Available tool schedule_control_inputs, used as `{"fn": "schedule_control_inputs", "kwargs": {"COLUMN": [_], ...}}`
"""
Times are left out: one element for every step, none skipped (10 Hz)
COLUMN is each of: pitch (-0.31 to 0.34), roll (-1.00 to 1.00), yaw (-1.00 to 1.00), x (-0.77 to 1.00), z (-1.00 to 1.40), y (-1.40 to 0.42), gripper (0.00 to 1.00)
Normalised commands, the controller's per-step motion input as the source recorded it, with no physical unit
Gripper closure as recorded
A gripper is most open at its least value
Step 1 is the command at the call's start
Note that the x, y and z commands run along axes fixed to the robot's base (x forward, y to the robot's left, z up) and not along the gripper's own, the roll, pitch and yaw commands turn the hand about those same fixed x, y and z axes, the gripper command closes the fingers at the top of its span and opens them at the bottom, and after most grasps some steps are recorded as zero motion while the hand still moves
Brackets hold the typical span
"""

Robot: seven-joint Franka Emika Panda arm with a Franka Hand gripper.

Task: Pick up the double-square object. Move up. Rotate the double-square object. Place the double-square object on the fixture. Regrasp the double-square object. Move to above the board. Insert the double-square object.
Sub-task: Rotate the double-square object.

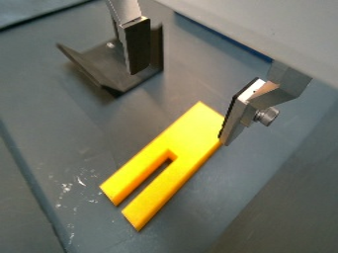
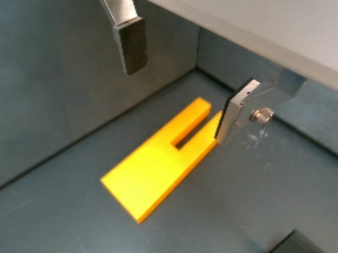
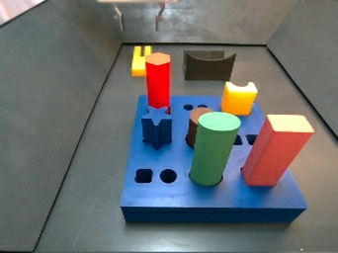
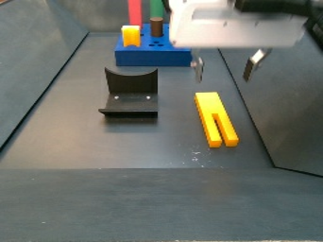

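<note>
The double-square object [image 1: 165, 166] [image 2: 164, 161] is a long yellow-orange prism with a slot at one end, lying flat on the dark floor. In the side views it lies [image 4: 217, 119] beside the fixture [image 4: 130, 93], and at the far end of the bin [image 3: 140, 61]. My gripper [image 1: 183, 104] [image 2: 179, 104] hangs open above one end of it, with nothing between the fingers [image 1: 133, 47]. It shows as [image 4: 228, 67] in a side view and only at the top edge [image 3: 141, 20] in a side view. The blue board [image 3: 211, 198] stands apart.
The board [image 4: 130, 38] carries a red hexagonal peg [image 3: 158, 79], a green cylinder [image 3: 216, 148], a red block [image 3: 276, 150], a short yellow peg [image 3: 239, 98] and a blue star [image 3: 158, 124]. Grey bin walls enclose the floor. The fixture [image 1: 113, 61] [image 3: 209, 65] stands close by.
</note>
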Motion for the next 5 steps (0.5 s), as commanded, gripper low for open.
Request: {"fn": "schedule_control_inputs", "kwargs": {"pitch": [0.001, 0.000, -0.001, -0.001, -0.001], "roll": [0.00, 0.00, 0.00, 0.00, 0.00], "yaw": [1.00, 1.00, 1.00, 1.00, 1.00], "x": [0.00, 0.03, 0.04, 0.04, 0.03], "z": [-0.16, -0.26, -0.19, -0.13, -0.06], "y": [0.00, 0.00, 0.01, 0.01, 0.01], "gripper": [0.00, 0.00, 0.00, 0.00, 0.00]}}
